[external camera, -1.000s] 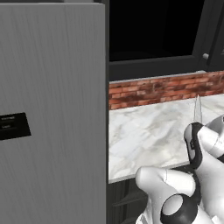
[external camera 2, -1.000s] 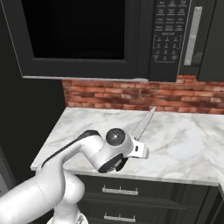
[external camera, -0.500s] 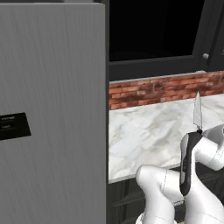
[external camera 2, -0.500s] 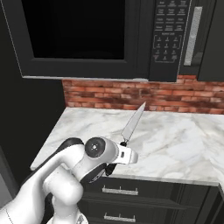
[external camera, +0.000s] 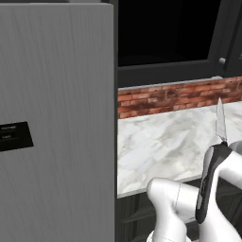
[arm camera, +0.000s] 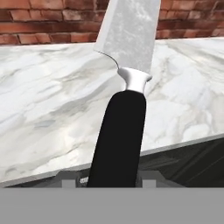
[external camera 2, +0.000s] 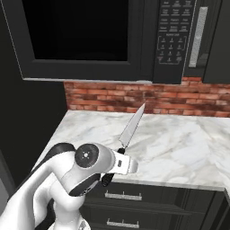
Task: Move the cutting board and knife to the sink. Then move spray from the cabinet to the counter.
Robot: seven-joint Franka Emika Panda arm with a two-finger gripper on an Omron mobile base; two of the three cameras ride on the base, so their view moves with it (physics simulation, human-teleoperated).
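The knife [arm camera: 120,135] has a black handle and a pointed silver blade [external camera 2: 132,127]. My gripper [arm camera: 111,178] is shut on the handle's lower end, and the blade points up and away over the counter [arm camera: 43,109]. In the left base view the blade tip [external camera: 220,124] rises above my forearm. The knife hangs in the air in front of the counter's front edge [external camera 2: 179,179], clear of the marble. The cutting board and the spray are out of view.
A black microwave [external camera 2: 175,40] hangs above the red brick wall [external camera 2: 157,96]. A tall grey appliance panel [external camera: 56,118] borders the counter's [external camera: 160,146] left end. Dark drawers with metal handles [external camera 2: 123,196] sit below. A dark cabinet front [external camera 2: 218,40] is right of the microwave.
My arm has swung and its joints have turned, carrying the held knife a little to the left in the right base view. The blade still points upward.
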